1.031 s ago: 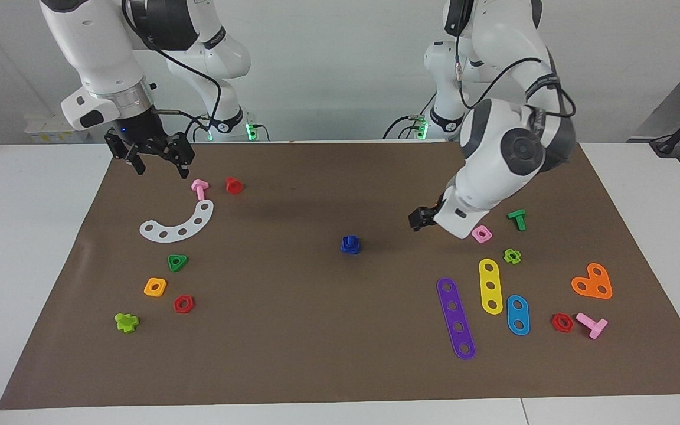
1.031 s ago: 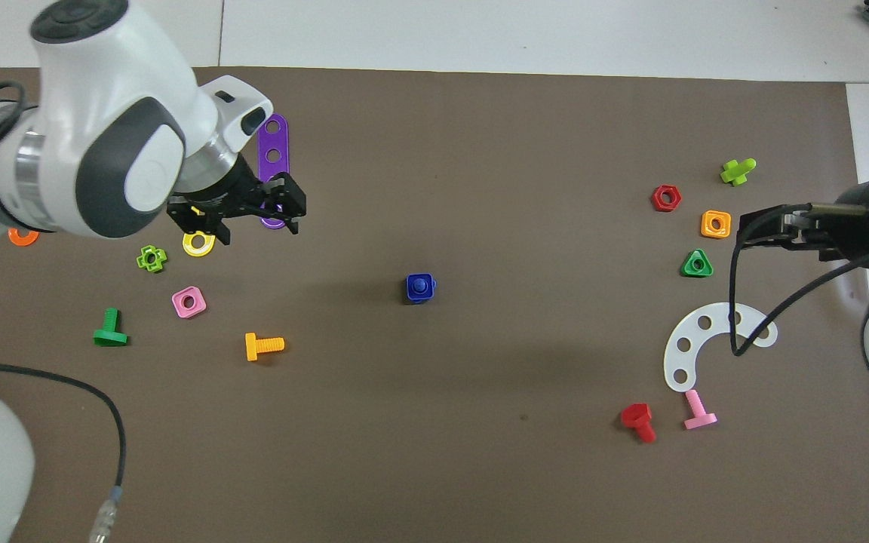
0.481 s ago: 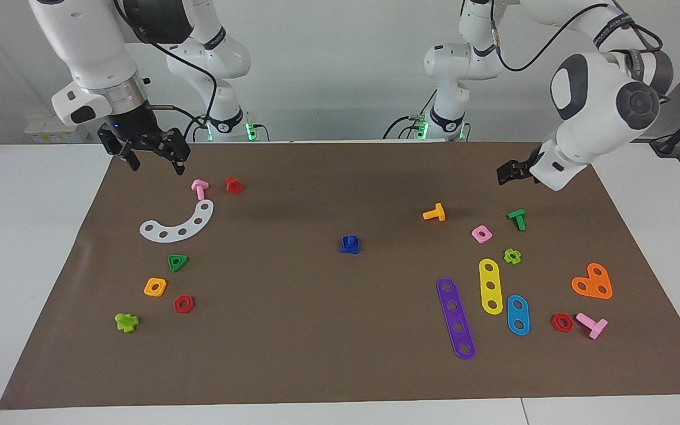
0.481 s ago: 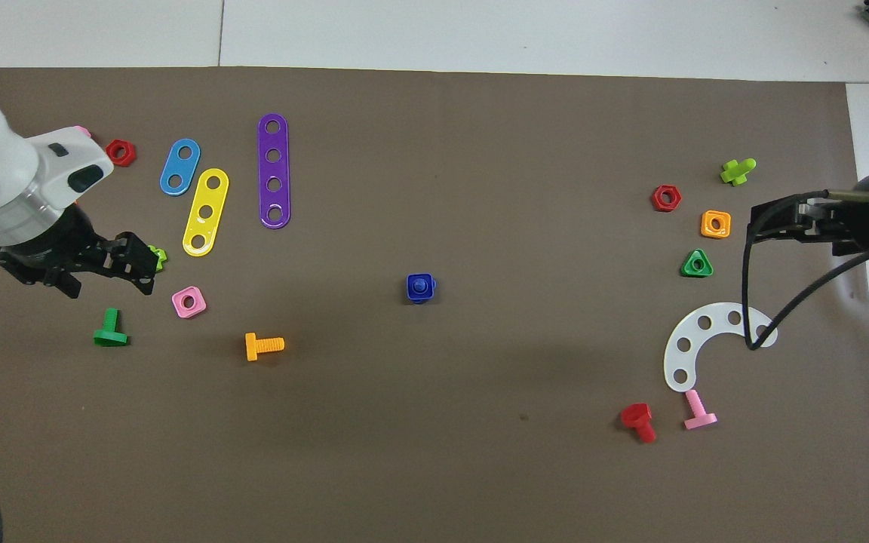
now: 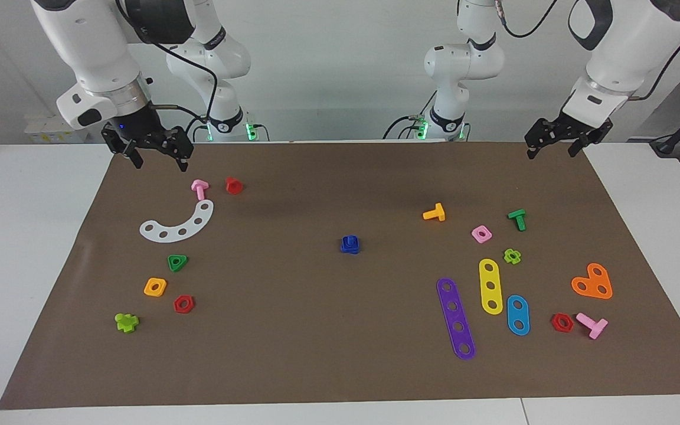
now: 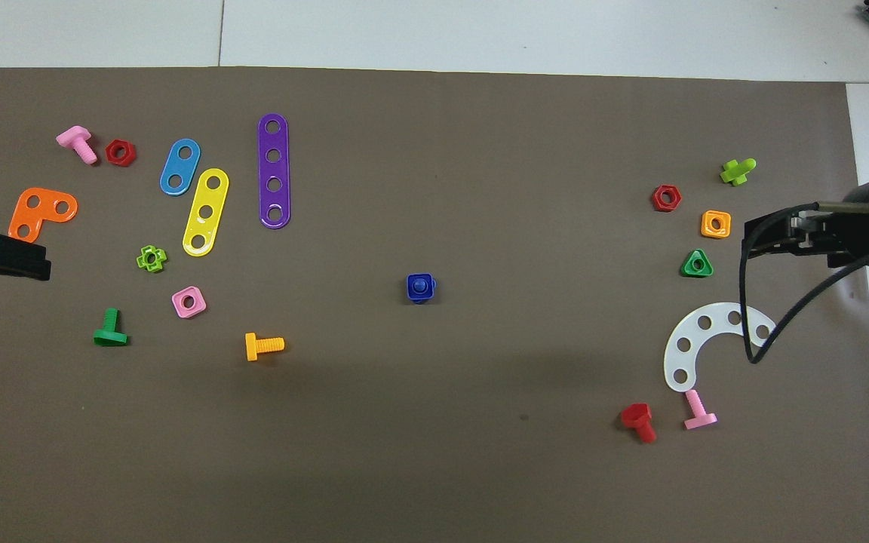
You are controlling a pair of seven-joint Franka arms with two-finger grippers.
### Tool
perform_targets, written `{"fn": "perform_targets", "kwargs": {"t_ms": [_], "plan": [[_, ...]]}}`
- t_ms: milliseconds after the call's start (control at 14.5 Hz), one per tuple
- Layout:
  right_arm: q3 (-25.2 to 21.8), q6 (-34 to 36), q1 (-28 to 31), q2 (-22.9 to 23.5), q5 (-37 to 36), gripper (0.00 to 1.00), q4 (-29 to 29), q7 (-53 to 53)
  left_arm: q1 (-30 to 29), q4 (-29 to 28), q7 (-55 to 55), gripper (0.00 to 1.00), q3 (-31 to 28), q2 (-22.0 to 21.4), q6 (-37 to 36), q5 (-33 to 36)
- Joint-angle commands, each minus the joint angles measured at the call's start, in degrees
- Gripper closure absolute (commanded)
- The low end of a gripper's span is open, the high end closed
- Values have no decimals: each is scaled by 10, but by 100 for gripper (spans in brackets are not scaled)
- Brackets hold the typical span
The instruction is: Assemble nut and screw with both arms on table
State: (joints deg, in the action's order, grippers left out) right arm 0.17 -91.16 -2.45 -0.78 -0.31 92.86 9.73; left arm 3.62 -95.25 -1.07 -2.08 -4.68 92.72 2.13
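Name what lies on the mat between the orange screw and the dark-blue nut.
Nothing: in the overhead view the mat is bare between the orange screw and the dark-blue nut.

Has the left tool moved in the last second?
Yes. The left tool has pulled away from the pink nut in the facing view and now hangs open over the mat's edge at the robots' end.

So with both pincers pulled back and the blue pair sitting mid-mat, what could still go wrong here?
1. The blue nut and screw stand alone mid-mat; how fully they are threaded can't be read, so they may be only loosely joined.
2. The right pincer hangs open, high over the mat's edge, well clear of the pink screw and red screw.
3. The left pincer, open, hangs over the mat corner, touching nothing.
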Motion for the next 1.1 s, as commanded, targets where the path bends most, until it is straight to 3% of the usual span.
{"fn": "perform_targets", "kwargs": {"t_ms": [0,206,344,1031], "plan": [[4,8,7,1,8,0,-7,-15,9,6,2,0,-1,5,56,15],[4,8,5,1,8,0,-7,-15,9,-5,-1,0,-1,1,49,9],[4,8,6,1,8,0,-7,-15,9,-47,-1,0,-1,-16,58,8],[4,8,6,1,8,0,-7,-15,9,-52,-3,0,-1,-3,65,4]]}}
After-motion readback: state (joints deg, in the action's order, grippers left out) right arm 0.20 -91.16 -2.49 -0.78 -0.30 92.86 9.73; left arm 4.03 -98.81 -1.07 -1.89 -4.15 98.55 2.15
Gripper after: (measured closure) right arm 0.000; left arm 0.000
